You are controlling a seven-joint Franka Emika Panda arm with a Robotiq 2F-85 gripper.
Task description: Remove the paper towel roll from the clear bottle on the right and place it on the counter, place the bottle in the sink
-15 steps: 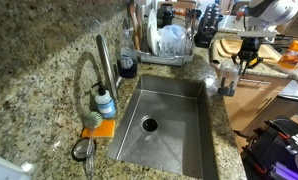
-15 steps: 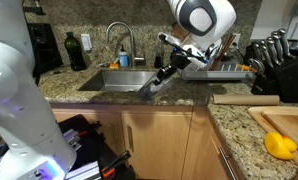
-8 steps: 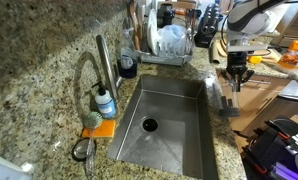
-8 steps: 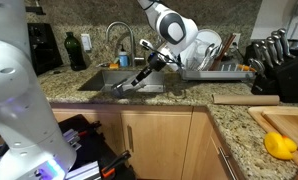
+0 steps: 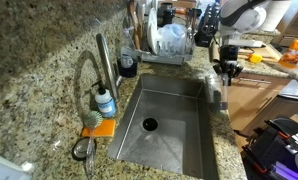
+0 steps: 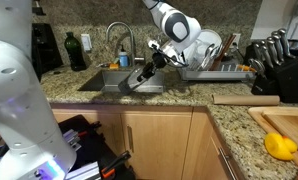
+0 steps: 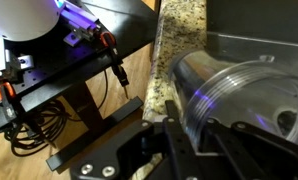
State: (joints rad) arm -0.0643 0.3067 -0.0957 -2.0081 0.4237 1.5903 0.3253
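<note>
A speckled granite counter (image 5: 39,100) frames a deep steel sink (image 5: 179,130). At the sink's rim, the robot's gripper (image 6: 147,72) has its fingers (image 7: 181,138) clamped around a clear bottle (image 6: 135,82). The bottle slants downward from the fingertips, held above the counter's edge.

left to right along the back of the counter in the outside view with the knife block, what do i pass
dark bottle → clear bottle held in the tool → dish rack → knife block
</note>
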